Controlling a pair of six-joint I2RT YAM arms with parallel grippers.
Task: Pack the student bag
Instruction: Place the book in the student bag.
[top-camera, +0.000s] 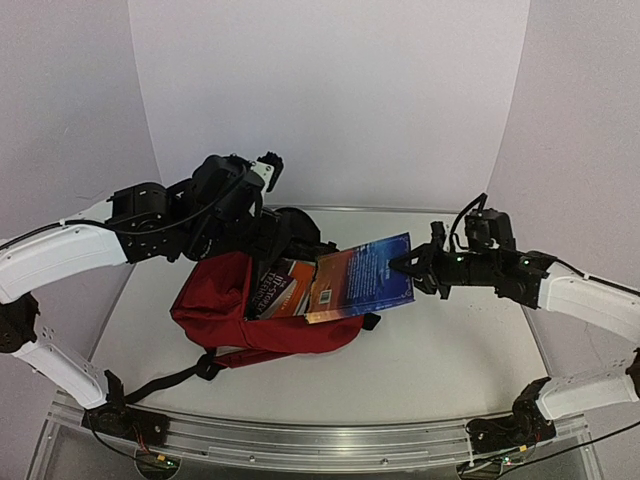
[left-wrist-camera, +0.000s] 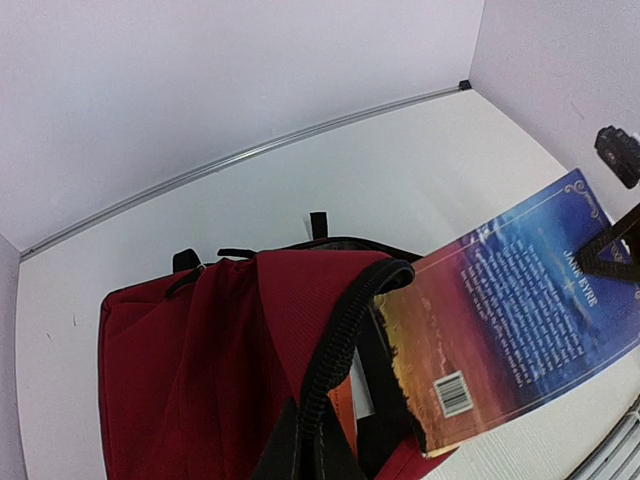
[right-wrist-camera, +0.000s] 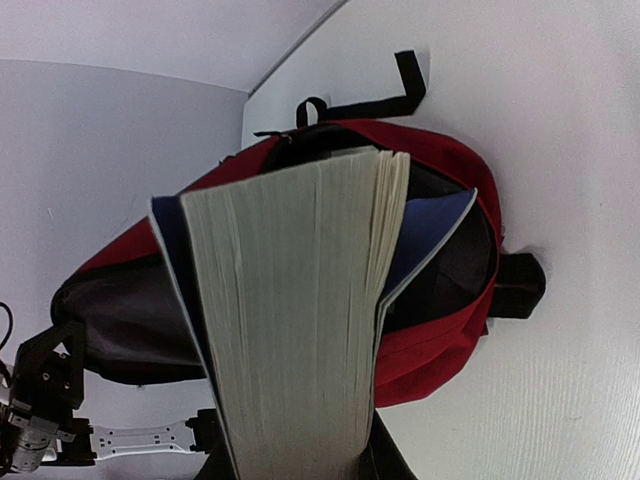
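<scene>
The student bag (top-camera: 215, 300) lies toward the desk's (top-camera: 450, 350) left side, mouth facing right. The left tool (top-camera: 278, 240) is pinched shut on its zip rim; the right tool (top-camera: 408, 265) clamps the outer edge of a blue book (top-camera: 360, 275) just outside the mouth.

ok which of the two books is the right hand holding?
The blue-covered book, still just outside the bag, pinched at its outer edge by the right hand. The orange book lies inside already.
</scene>
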